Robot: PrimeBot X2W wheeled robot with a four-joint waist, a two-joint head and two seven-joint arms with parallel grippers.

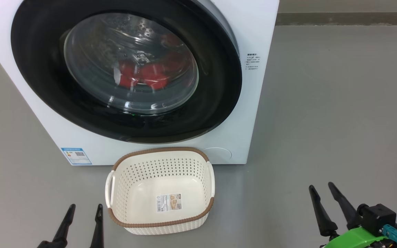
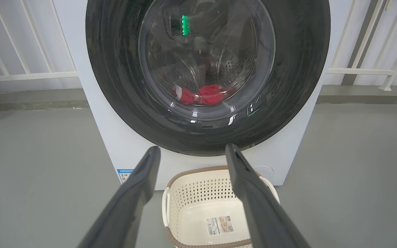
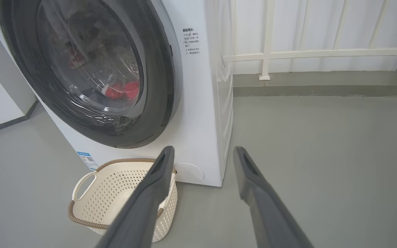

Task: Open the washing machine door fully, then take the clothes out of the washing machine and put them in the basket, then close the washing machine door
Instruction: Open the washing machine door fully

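The white washing machine (image 1: 253,113) stands on the grey floor with its round black-ringed door (image 1: 215,103) closed or nearly so; a thin gap shows at its right edge. Red clothes (image 1: 143,75) lie in the drum behind the glass, also seen as clothes (image 2: 202,94) and clothes (image 3: 122,90) from the wrists. The cream basket (image 1: 200,165) with a brown rim sits empty on the floor before the machine. My left gripper (image 1: 84,208) is open at the lower left, beside the basket. My right gripper (image 1: 321,187) is open at the lower right, well clear of the machine.
A white railing (image 3: 315,53) runs along the wall behind and to the right of the machine. Open grey floor (image 1: 339,103) spreads to the machine's right. A blue label sticker (image 1: 76,155) marks the machine's lower left front.
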